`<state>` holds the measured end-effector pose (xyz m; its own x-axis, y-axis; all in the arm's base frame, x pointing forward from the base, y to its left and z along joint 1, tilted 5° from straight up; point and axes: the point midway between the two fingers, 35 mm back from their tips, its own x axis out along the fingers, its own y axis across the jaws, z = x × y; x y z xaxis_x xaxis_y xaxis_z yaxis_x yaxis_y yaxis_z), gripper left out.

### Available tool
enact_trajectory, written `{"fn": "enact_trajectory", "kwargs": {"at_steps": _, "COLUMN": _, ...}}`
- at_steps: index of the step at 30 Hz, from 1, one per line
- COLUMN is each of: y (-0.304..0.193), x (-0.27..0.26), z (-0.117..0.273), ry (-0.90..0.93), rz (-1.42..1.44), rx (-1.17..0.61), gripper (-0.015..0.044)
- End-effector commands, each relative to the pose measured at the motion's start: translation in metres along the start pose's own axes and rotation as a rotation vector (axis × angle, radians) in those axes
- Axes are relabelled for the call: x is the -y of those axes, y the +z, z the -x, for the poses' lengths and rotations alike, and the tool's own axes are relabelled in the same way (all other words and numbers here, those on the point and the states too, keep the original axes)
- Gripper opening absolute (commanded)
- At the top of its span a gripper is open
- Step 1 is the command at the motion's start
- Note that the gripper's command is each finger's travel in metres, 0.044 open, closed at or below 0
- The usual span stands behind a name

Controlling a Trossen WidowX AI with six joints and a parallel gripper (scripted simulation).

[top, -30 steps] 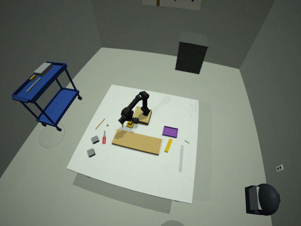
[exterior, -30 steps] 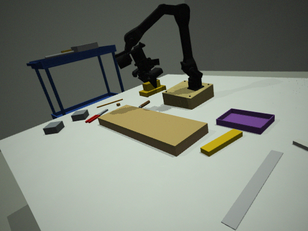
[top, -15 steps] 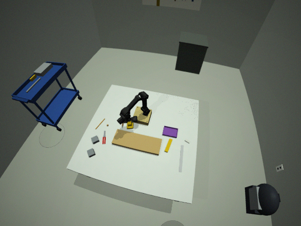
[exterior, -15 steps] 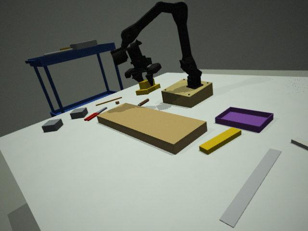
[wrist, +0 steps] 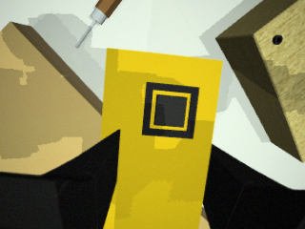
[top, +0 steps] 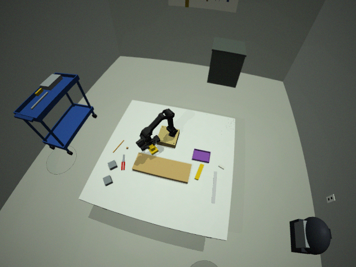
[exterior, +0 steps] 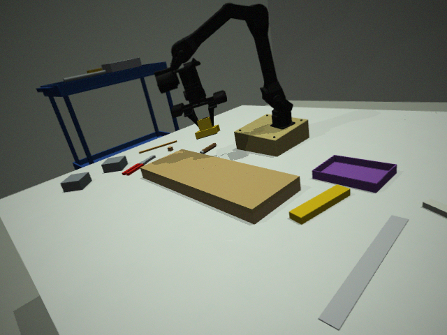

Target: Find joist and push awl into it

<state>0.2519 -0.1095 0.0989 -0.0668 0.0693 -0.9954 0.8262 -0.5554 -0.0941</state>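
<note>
My gripper (exterior: 204,119) (wrist: 158,139) is shut on the yellow stud finder (top: 153,149) (exterior: 207,132) (wrist: 131,95), which hangs above the table behind the floor panel's left part. Its dark square window faces the wrist camera. The tan floor panel (top: 163,168) (exterior: 220,180) (wrist: 52,114) lies flat; no hole can be made out in it, and no joist is visible. The awl (exterior: 209,147) (wrist: 106,10) has a brown handle and lies on the table just behind the panel, its metal tip pointing toward the panel. The purple tray (top: 201,156) (exterior: 355,174) stands empty to the panel's right.
The arm's wooden base block (top: 167,141) (exterior: 256,142) (wrist: 286,81) stands behind the panel. A yellow bar (top: 199,171) (exterior: 320,203) and a flat grey strip (top: 214,186) (exterior: 368,268) lie right. Red-handled pliers (top: 123,163) (exterior: 137,167), two grey blocks (top: 112,164) (top: 107,180) and a thin stick (top: 118,146) lie left.
</note>
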Motion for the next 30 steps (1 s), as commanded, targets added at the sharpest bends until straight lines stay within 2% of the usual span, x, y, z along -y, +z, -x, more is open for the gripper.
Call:
{"fn": "enact_trajectory", "kwargs": {"at_steps": 1, "y": -0.003, "x": -0.011, "z": 0.006, "ry": 0.036, "rz": 0.13, "rx": -0.02, "gripper": 0.0}}
{"fn": "enact_trajectory", "kwargs": {"at_steps": 30, "y": -0.017, "x": -0.064, "z": 0.019, "ry": 0.224, "rz": 1.127, "rx": -0.025, "gripper": 0.0}}
